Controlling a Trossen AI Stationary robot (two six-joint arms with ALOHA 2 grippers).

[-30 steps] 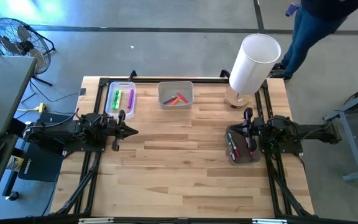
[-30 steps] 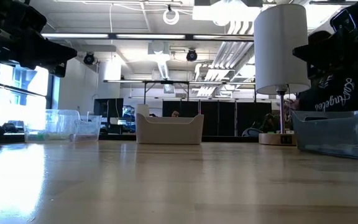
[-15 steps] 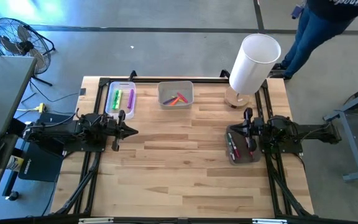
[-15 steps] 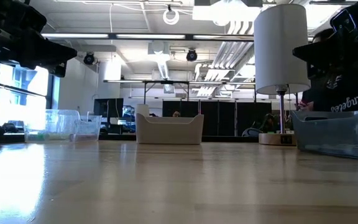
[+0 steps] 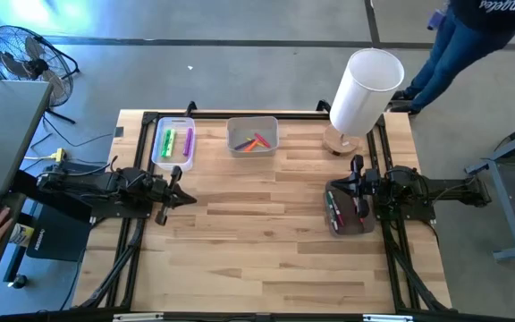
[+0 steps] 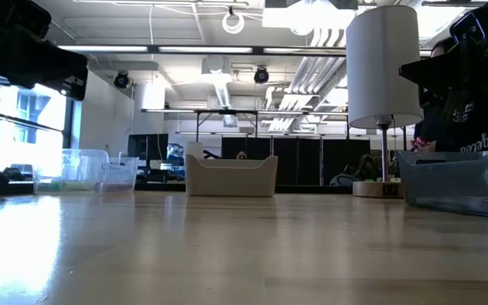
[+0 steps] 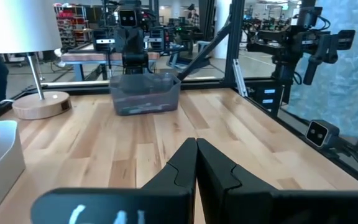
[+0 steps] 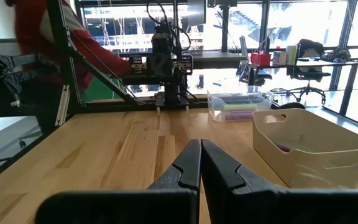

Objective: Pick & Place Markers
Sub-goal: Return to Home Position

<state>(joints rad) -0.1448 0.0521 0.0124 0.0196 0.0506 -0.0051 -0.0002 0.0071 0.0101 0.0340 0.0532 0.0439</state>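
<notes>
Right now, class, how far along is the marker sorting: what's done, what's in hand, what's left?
Done: markers lie in the clear bin, the pale bin and the dark bin; none shows loose on the table. In hand: nothing; left claw and right claw are shut, empty. Left: apparently only parking.

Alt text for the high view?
Over a table, the shut left end effector hangs near a clear bin of green and purple markers; the shut right end effector is above a dark bin holding markers. A grey bin with orange markers and a lamp sit at the top edge.
</notes>
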